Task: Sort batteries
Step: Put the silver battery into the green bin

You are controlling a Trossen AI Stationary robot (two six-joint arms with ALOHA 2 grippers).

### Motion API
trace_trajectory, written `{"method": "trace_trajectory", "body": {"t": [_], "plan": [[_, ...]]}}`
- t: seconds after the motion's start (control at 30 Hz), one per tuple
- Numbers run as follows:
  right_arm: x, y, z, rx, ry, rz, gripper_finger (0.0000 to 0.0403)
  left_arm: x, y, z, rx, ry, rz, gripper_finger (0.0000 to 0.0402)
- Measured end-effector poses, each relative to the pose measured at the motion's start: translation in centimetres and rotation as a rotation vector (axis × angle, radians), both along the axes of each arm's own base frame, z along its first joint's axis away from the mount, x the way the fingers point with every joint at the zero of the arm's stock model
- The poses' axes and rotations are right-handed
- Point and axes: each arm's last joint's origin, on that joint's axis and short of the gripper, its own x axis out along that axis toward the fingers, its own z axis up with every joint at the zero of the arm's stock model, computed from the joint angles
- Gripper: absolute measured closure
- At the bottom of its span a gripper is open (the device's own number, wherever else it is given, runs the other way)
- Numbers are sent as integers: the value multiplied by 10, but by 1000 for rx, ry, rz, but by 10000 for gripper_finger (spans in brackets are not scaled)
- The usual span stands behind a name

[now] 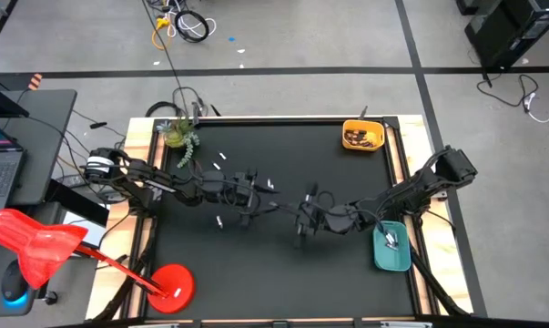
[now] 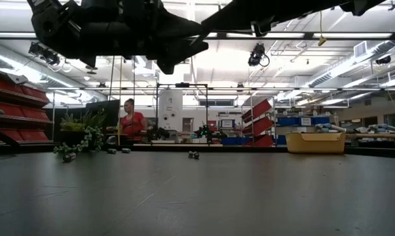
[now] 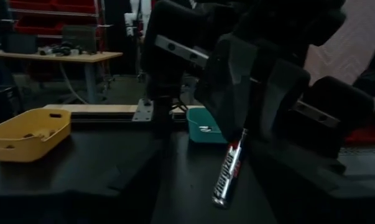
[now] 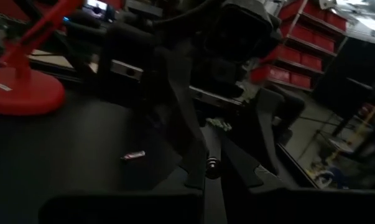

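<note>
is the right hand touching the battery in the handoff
Touching. The left wrist view shows the right hand pinching the top end of the battery, which hangs down from its fingers, off the table.

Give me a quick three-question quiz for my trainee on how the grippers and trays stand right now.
1. True or false: the right gripper is shut on a battery.
2. The teal tray lies: A) in the table's middle, B) at the table's edge by the right arm, C) beside the plant.
3. Fill in: the left gripper has its jaws ____.
Key: 1 true; 2 B; 3 open.
</note>
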Motion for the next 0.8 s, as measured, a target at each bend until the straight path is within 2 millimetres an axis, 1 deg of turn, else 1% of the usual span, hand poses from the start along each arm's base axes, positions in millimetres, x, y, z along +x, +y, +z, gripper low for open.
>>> {"method": "trace_trajectory", "body": {"t": [0.17,0.4,0.53,0.6,0.7,0.8], "plan": [[-6,-7,8,42,1,-73,377,1,2,-5,16,43,21,149],[-11,-16,5,81,59,-139,377,0,3,-6,30,59,10,149],[-12,-18,3,102,77,-147,377,0,3,-14,34,132,17,149],[-13,-18,2,123,89,-150,376,-1,4,-19,39,184,57,149],[-19,-20,-2,185,151,-154,376,-3,7,-28,55,282,128,149],[-32,-23,-7,283,241,-199,377,-6,8,-36,91,366,147,149]]}}
